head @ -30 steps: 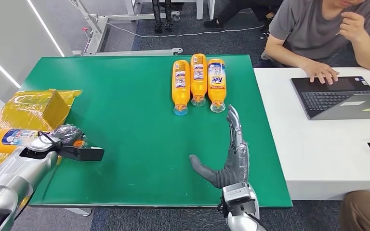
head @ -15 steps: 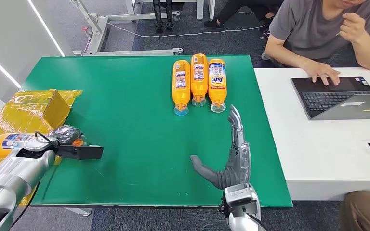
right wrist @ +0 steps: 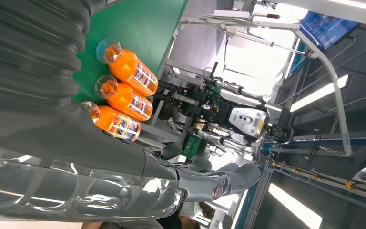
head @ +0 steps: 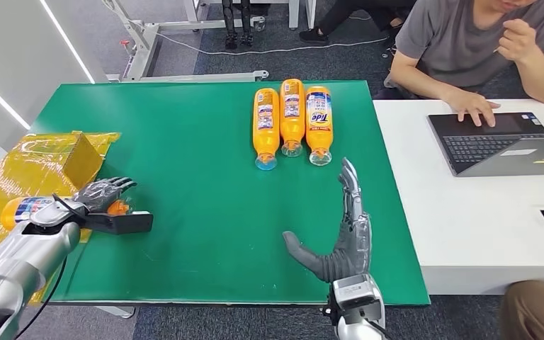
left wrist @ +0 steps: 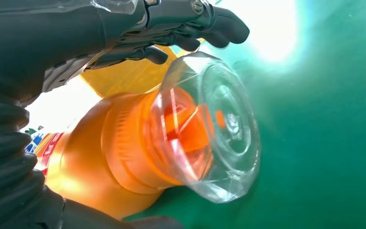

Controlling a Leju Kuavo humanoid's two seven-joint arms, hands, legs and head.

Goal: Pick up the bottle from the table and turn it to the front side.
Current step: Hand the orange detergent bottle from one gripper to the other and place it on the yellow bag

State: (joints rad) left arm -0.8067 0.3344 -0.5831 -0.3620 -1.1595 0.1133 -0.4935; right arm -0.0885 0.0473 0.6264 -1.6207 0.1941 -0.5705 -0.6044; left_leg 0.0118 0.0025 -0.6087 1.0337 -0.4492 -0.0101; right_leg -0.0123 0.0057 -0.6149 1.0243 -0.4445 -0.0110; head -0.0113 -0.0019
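An orange bottle (head: 23, 208) with a clear cap lies on its side at the green table's (head: 198, 184) left edge, its body on yellow wrapping. My left hand (head: 103, 193) is over its cap end with the fingers spread. The left wrist view shows the cap and neck of the bottle (left wrist: 138, 143) close up, with the fingers (left wrist: 181, 21) stretched out above it and apart from it. My right hand (head: 345, 230) stands open on its edge near the table's front right, holding nothing. Three more orange bottles (head: 292, 117) lie side by side at the far middle, caps toward me.
A yellow wrapped box (head: 49, 163) sits at the left edge. A white table (head: 467, 212) at the right carries a laptop (head: 499, 142), and a person (head: 467, 42) sits behind it with one hand on the keys. The right wrist view shows the three bottles (right wrist: 124, 98).
My left hand's fingers were curled around the bottle's cap end; they have now spread open. The right hand has drifted slightly toward me.
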